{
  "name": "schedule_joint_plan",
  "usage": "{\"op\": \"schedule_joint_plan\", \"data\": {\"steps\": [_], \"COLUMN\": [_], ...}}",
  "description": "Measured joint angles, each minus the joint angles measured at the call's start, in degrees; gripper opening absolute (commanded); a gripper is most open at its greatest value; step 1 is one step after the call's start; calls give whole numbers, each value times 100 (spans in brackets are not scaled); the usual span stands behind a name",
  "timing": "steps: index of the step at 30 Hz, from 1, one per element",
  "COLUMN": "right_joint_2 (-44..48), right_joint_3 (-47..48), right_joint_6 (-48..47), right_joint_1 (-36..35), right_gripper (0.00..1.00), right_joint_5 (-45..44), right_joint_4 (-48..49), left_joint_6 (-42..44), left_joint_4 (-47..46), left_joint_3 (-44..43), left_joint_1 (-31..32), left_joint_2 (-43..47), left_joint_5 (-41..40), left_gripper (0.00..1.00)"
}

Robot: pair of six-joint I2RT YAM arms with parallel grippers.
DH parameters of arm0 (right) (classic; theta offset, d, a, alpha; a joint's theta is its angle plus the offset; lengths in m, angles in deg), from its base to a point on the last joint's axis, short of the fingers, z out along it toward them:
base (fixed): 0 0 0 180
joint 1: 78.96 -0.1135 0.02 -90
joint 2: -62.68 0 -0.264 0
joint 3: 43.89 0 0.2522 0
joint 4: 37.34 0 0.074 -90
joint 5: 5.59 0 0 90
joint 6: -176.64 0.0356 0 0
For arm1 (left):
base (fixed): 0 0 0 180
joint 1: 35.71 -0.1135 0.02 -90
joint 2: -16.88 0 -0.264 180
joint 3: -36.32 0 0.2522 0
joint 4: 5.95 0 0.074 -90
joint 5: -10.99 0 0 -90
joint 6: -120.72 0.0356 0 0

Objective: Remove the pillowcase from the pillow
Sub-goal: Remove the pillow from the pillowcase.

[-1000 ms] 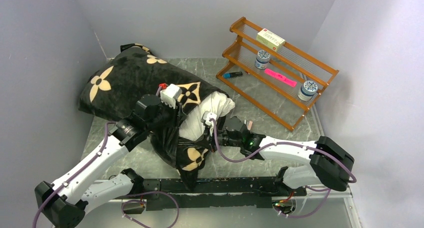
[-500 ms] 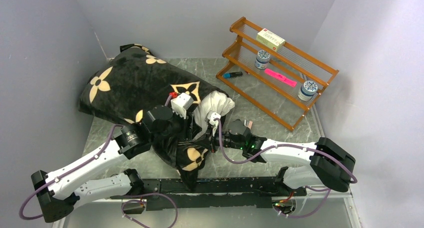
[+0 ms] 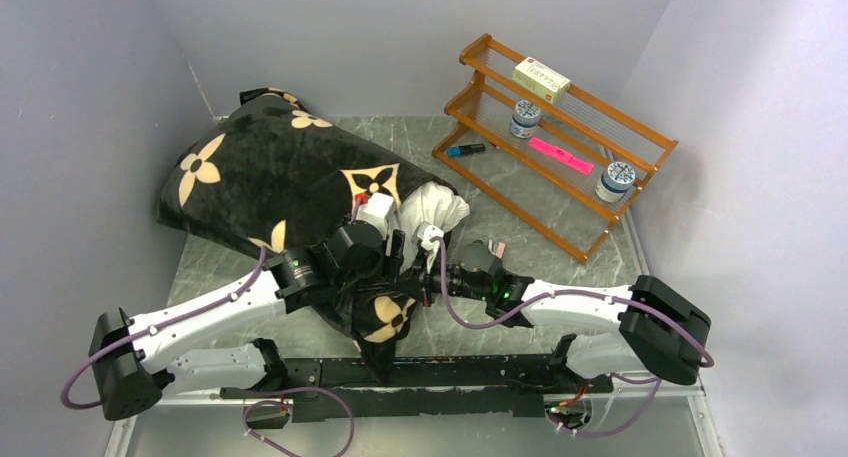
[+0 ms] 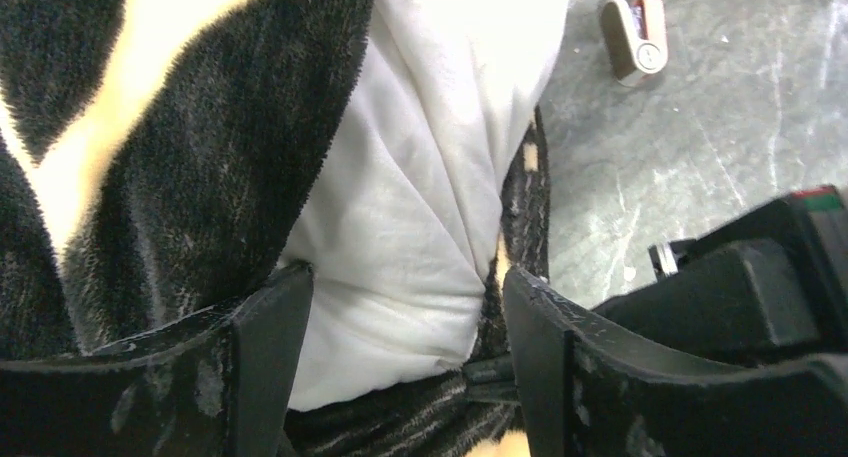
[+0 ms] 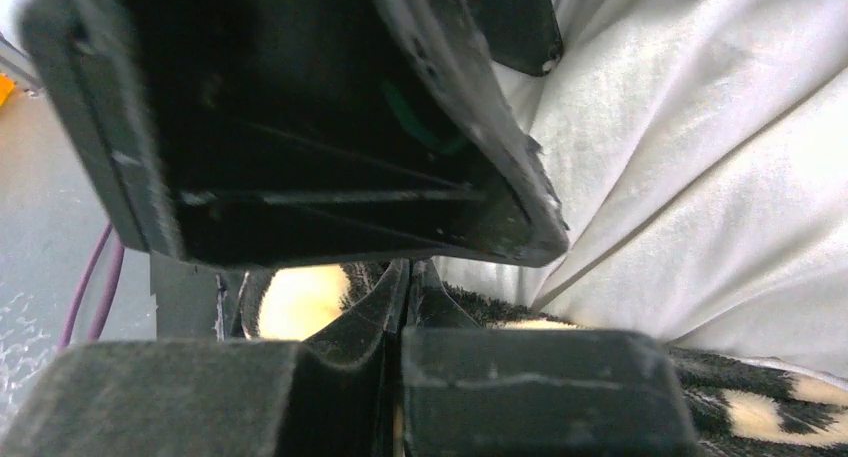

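The black plush pillowcase point(image 3: 270, 172) with tan flowers covers most of the white pillow point(image 3: 432, 212), whose bare end sticks out on the right. In the left wrist view my left gripper point(image 4: 400, 322) is open, its jaws on either side of the pillow's white corner point(image 4: 420, 187), with the pillowcase point(image 4: 190, 147) beside it. In the top view it point(image 3: 398, 260) sits at the case's opening. My right gripper point(image 5: 405, 312) is shut on the pillowcase's black edge point(image 5: 760, 397), under the pillow point(image 5: 700, 167). In the top view it point(image 3: 427, 281) is just right of the left gripper.
A wooden two-tier rack point(image 3: 600, 227) stands at the back right with a box, two tins, a pink item and a blue marker. A small tan and grey object point(image 3: 497, 249) lies on the grey table near the right wrist, also in the left wrist view point(image 4: 635, 39). Walls close in on the left and right.
My left arm has shifted a little right and toward me, by the pillow's bare end. The right arm has barely moved.
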Motion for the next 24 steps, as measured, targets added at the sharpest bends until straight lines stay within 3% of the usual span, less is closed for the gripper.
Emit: {"op": "schedule_joint_plan", "data": {"steps": [11, 14, 20, 24], "right_joint_2": [-2, 0, 107, 254], "right_joint_3": [-96, -170, -310, -365], "right_joint_6": [46, 101, 181, 195], "right_joint_1": [0, -7, -17, -17], "right_gripper": [0, 0, 0, 0], "right_joint_5": [-7, 20, -63, -170], "right_joint_4": [107, 109, 164, 175], "left_joint_6": [-22, 0, 101, 243], "left_joint_4": [-258, -422, -721, -828], "left_joint_3": [96, 205, 291, 280], "left_joint_1": [63, 63, 57, 22], "left_joint_2": [-549, -621, -905, -1119], "left_joint_5": [-616, -706, -828, -914], "left_gripper": [96, 95, 79, 50]}}
